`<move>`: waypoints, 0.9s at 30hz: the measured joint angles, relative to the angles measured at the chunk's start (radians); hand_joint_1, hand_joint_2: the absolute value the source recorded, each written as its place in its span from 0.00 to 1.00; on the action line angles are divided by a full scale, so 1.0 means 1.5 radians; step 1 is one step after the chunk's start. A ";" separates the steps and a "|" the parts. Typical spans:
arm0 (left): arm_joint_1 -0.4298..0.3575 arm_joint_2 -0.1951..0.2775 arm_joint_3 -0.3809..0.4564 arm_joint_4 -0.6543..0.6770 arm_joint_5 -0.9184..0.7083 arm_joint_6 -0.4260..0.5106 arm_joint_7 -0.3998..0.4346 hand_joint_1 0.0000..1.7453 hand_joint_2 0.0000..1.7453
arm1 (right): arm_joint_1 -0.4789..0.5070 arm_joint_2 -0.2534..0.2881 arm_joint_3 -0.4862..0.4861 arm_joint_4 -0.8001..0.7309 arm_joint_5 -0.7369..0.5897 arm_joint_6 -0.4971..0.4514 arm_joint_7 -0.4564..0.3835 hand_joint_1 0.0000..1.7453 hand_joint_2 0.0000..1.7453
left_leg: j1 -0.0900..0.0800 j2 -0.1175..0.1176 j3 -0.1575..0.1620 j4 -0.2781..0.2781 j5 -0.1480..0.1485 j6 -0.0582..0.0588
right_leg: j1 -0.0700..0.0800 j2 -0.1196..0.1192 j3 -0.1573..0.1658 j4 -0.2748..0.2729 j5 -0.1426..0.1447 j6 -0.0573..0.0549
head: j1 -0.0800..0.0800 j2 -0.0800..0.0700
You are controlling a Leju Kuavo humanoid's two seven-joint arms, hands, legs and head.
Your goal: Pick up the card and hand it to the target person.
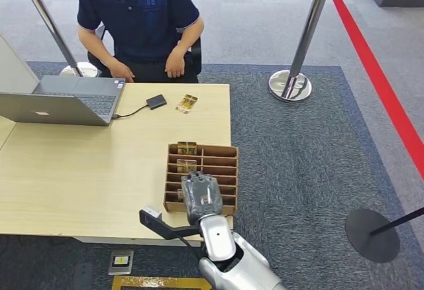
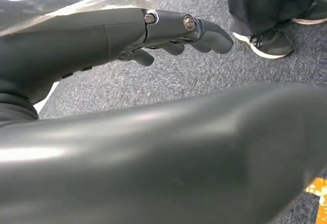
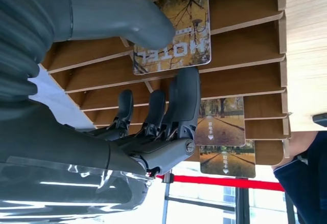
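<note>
A wooden slotted rack (image 1: 225,149) stands at the table's front right corner with cards upright in it (image 1: 187,147). My right hand (image 1: 201,196) hovers over the rack's near rows. In the right wrist view its thumb lies over a card printed HOTEL (image 3: 185,35) and its fingers (image 3: 187,88) reach just under that card's edge, spread apart with no grip showing. Two more cards (image 3: 219,121) stand in further slots. Another card (image 1: 186,103) lies flat on the table in front of the seated person (image 1: 140,18). My left hand (image 2: 169,29) hangs over the carpet, fingers stretched out and empty.
A laptop (image 1: 65,101) sits at the table's far left, with a small black device (image 1: 156,101) cabled to it. Stanchions with red tape (image 1: 295,71) stand beyond the table, and a round base (image 1: 372,235) lies on the carpet at right. A person's shoes (image 2: 270,42) are near my left hand.
</note>
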 joint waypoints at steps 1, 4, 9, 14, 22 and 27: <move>0.000 0.000 0.000 0.000 0.000 0.000 -0.001 0.00 0.00 | 0.000 0.000 0.001 0.001 0.000 -0.001 0.000 0.63 1.00 | 0.000 0.000 0.000 0.000 0.000 0.000 | 0.000 0.000 0.000 0.000 0.000 0.000 | 0.000 0.000; 0.000 0.000 0.001 0.000 0.001 0.001 -0.002 0.00 0.00 | -0.001 0.000 0.003 0.002 -0.002 -0.004 -0.001 0.72 1.00 | 0.000 0.000 0.000 0.000 0.000 0.000 | 0.000 0.000 0.000 0.000 0.000 0.000 | 0.000 0.000; 0.000 0.000 0.001 0.000 0.001 0.001 -0.004 0.00 0.00 | -0.001 0.000 0.006 0.005 -0.005 -0.008 -0.005 0.73 1.00 | 0.000 0.000 0.000 0.000 0.000 0.000 | 0.000 0.000 0.000 0.000 0.000 0.000 | 0.000 0.000; 0.000 0.000 0.001 0.000 0.001 0.001 -0.005 0.00 0.00 | -0.001 0.000 0.007 0.005 -0.008 -0.008 -0.005 0.74 1.00 | 0.000 0.000 0.000 0.000 0.000 0.000 | 0.000 0.000 0.000 0.000 0.000 0.000 | 0.000 0.000; 0.000 0.000 0.001 0.000 0.001 0.002 -0.006 0.00 0.00 | -0.002 -0.001 0.009 0.005 -0.008 -0.008 -0.005 0.74 1.00 | 0.000 0.000 0.000 0.000 0.000 0.000 | 0.000 0.000 0.000 0.000 0.000 0.000 | 0.000 0.000; 0.000 0.000 0.001 0.000 0.001 0.003 -0.006 0.00 0.00 | -0.002 -0.001 0.011 0.006 -0.011 -0.008 -0.005 0.75 1.00 | 0.000 0.000 0.000 0.000 0.000 0.000 | 0.000 0.000 0.000 0.000 0.000 0.000 | 0.000 0.000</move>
